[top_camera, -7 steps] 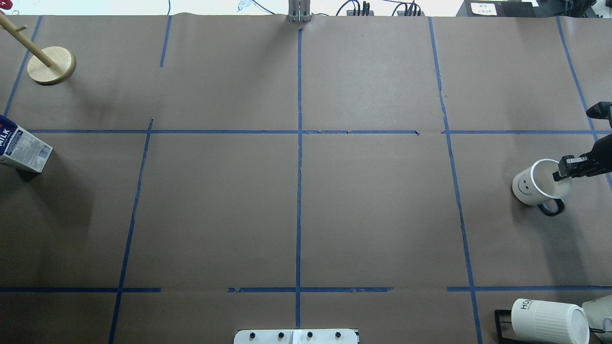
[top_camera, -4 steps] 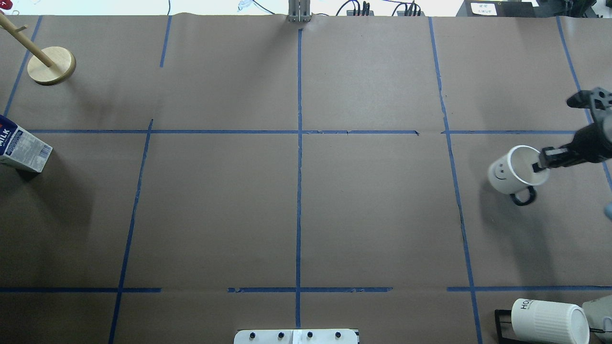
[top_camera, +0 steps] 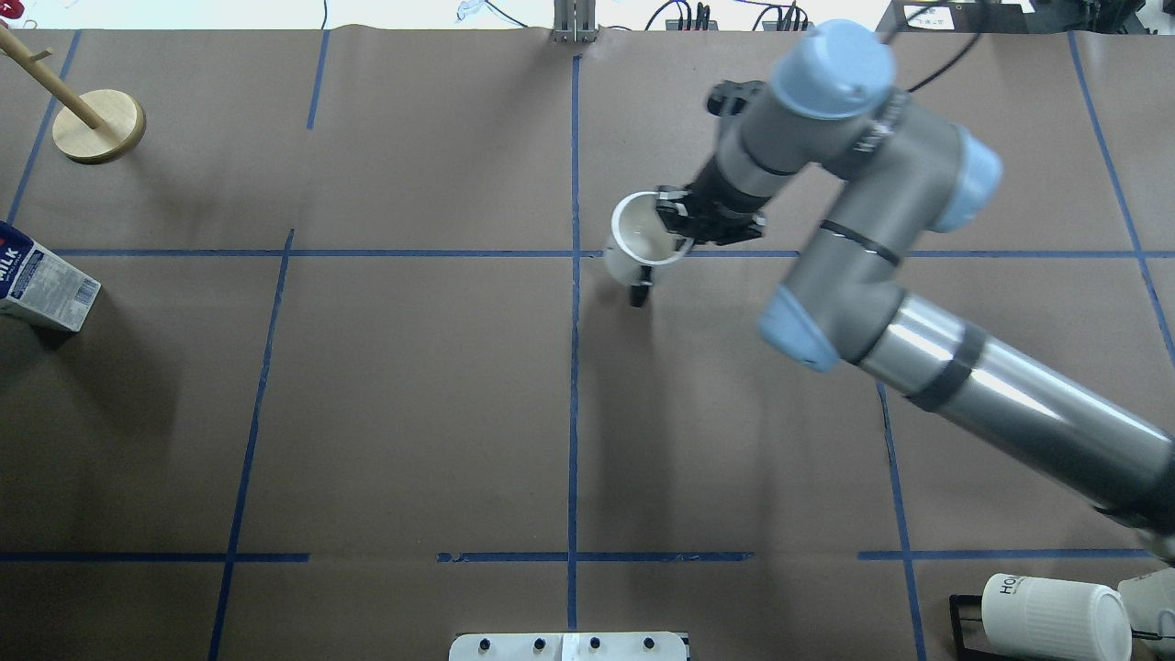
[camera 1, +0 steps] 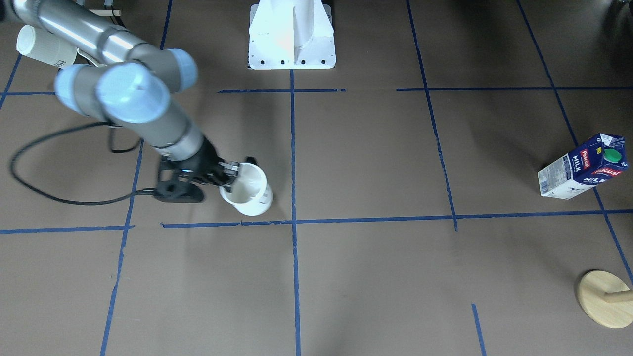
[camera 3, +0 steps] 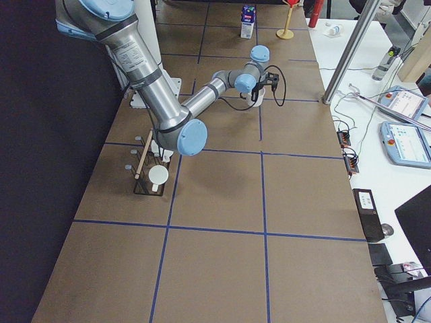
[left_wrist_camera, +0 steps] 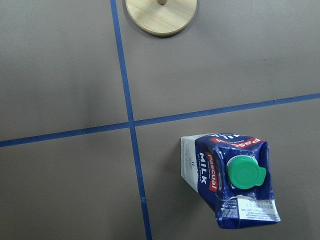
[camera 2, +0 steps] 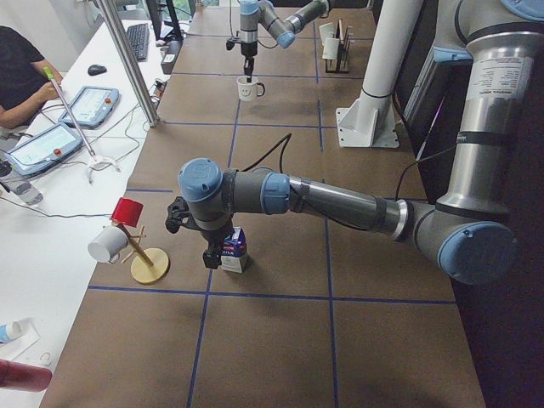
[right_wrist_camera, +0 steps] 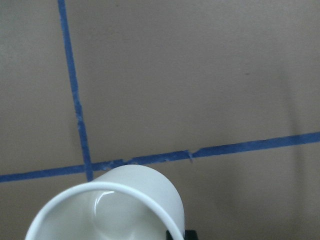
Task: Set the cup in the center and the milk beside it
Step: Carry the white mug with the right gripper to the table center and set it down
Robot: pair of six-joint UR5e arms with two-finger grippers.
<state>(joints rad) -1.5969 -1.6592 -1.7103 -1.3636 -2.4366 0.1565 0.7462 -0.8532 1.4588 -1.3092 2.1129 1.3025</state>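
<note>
The white cup (top_camera: 637,248) hangs tilted from my right gripper (top_camera: 673,229), which is shut on its rim with one finger inside. The cup is just right of the center (top_camera: 576,253), the crossing of two blue tape lines; whether it touches the table I cannot tell. In the front-facing view the cup (camera 1: 248,196) is left of that crossing (camera 1: 293,222). The milk (top_camera: 44,286) stands at the table's left edge and shows from above in the left wrist view (left_wrist_camera: 231,181). My left gripper (camera 2: 212,254) shows only in the exterior left view, next to the carton; I cannot tell whether it is open or shut.
A wooden mug tree (top_camera: 98,126) stands at the back left, beyond the milk. A ribbed HOME mug (top_camera: 1056,615) lies on a black rack at the front right. The robot's white base plate (top_camera: 569,646) is at the front middle.
My right gripper has carried the cup from the table's right edge leftward to beside the central crossing. The milk has not moved.
</note>
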